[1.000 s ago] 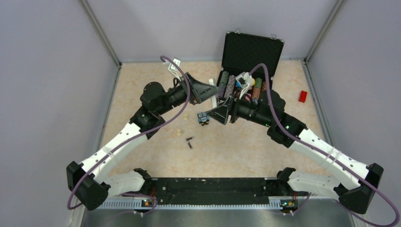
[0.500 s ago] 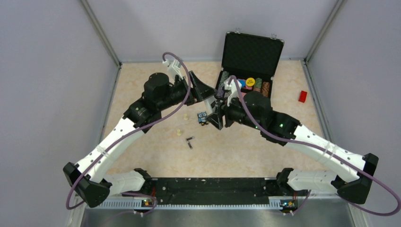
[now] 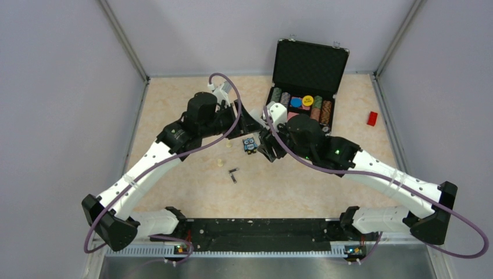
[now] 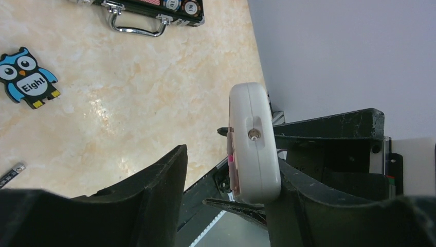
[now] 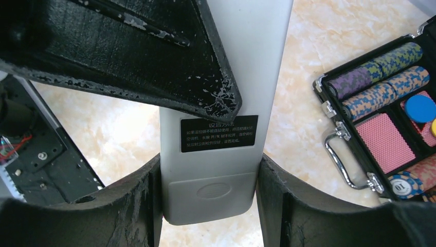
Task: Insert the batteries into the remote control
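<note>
The white remote control (image 5: 257, 56) is clamped across its width by my right gripper (image 5: 209, 163), which is shut on it, its back label and closed battery cover facing the camera. In the left wrist view the remote control (image 4: 254, 149) shows end-on. It leans against one finger of my left gripper (image 4: 231, 167), and a clear gap separates its red face from the other finger (image 4: 154, 190), so that gripper is open. From above, both grippers meet at mid table and mostly hide the remote. The batteries (image 3: 234, 175) lie loose on the table in front of them.
A blue owl toy (image 3: 250, 145) lies just below the grippers. An open black case (image 3: 308, 64) holding poker chips stands at the back right, its handle (image 5: 339, 154) close to the right gripper. Two cream pegs (image 3: 220, 163) and a red block (image 3: 372, 118) lie on the table.
The right arm has carried the remote down. The left wrist has turned to meet it, and the left jaws have narrowed around the remote's end.
</note>
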You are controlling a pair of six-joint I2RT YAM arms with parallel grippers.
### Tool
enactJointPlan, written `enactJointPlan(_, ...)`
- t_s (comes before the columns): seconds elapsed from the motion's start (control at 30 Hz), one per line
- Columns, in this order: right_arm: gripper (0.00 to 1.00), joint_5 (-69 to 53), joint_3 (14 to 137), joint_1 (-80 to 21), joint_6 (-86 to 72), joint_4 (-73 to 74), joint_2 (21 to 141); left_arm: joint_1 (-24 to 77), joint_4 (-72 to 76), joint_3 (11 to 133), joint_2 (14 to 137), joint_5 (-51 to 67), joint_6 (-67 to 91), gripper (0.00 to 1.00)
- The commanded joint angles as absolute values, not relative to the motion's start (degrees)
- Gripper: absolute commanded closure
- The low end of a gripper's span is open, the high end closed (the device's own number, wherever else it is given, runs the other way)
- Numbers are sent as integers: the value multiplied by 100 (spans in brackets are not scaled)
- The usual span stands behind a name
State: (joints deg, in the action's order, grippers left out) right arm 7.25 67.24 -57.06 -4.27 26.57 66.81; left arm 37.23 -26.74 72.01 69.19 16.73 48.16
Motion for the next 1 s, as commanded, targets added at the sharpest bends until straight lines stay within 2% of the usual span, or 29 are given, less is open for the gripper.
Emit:
enactJointPlan(0.0,69,602,7080,-5773,-31,2706,6711,3715,-2428,7181,6942,1865,5056,42)
enactJointPlan(0.17,69,463,7038,-5769,131,2767,6751,3660,-2110,7075,6922,1951,5334,33)
enactJointPlan(0.23,69,478,7008,-5766,122,2776,6751,3620,-2069,7046,6887,1938,5368,34)
enactJointPlan(0.5,69,465,6978,-5771,70,2793,6765,3519,-2133,6876,6794,1847,5481,65)
enactJointPlan(0.6,67,485,6959,-5767,46,2802,6757,3513,-2128,6841,6791,1837,5510,88)
enactJointPlan(0.63,62,529,6961,-5769,40,2808,6742,3514,-2115,6843,6789,1839,5512,98)
enactJointPlan(0.67,52,566,6966,-5772,-163,2812,6711,3507,-2103,6842,6792,1846,5511,100)
enactJointPlan(0.73,27,651,6939,-5770,-500,2750,6557,3490,-2043,6811,6754,1831,5490,100)
enactJointPlan(0.77,20,624,6935,-5766,-717,2730,6447,3477,-1964,6769,6711,1839,5473,100)
enactJointPlan(0.87,8,610,6845,-5768,-1532,2623,5996,3402,-1564,6545,6475,1873,5483,100)
enactJointPlan(0.97,6,751,6602,-5766,-2776,2379,5573,3321,-1152,6334,6212,1928,5504,100)
